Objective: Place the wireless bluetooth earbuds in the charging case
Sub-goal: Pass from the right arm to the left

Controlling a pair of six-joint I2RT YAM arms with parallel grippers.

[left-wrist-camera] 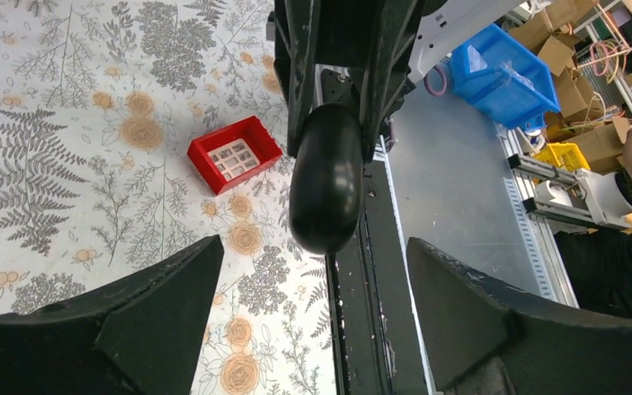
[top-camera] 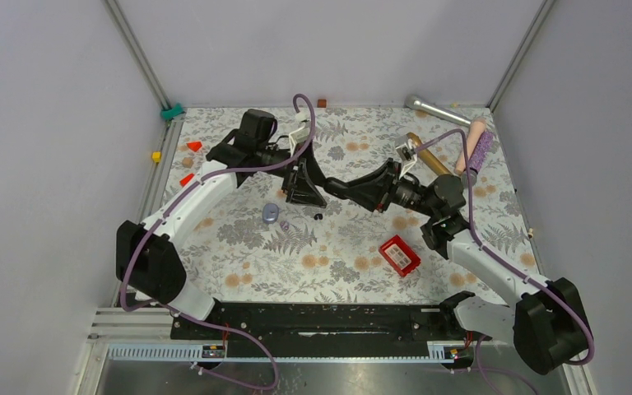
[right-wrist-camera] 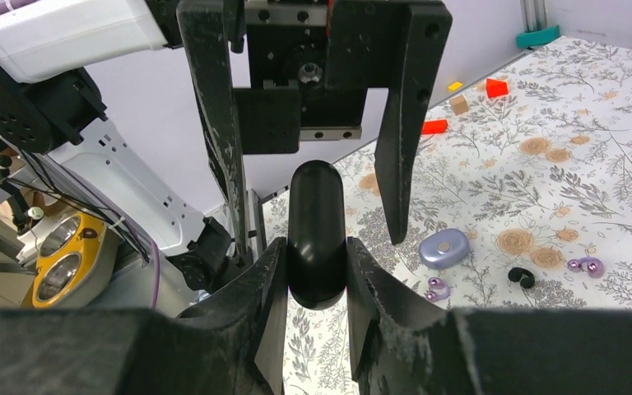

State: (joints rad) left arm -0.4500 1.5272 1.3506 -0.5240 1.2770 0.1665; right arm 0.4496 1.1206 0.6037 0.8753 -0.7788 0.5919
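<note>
Above mid-tabletop [top-camera: 346, 271], the two arms meet nose to nose. The left arm rises from its near-left base, arcs forward, then turns its wrist toward the right. The right arm rises from the near-right base, reaches forward and folds left, forearm roughly level.

Right pincer [right-wrist-camera: 316, 247]: clenched on the black case [right-wrist-camera: 316, 206], both fingers pressed against its sides. The case is held lengthwise, with its rounded free end pointing at the left arm. Whether the lid is open cannot be told.

Left pincer [left-wrist-camera: 314, 243]: released, fingers spread wide. The free end of the case sits between them with a clear gap on each side and no contact. Both pincers are off the tabletop.

Earbuds: all that are visible lie loose on the tabletop, below and just near-side of the meeting point.
- Black earbud [right-wrist-camera: 521, 276]: lies between the two purple ones. Only one black earbud is seen.
- Purple earbud [right-wrist-camera: 438, 286]: just beside the purple case [right-wrist-camera: 444, 248].
- Second purple earbud [right-wrist-camera: 584, 265]: a little past the black one.

The purple case rests flat on the tabletop.

Red box [top-camera: 399, 254]: on the tabletop, nearer the right arm's base and well apart from the earbuds.
</note>
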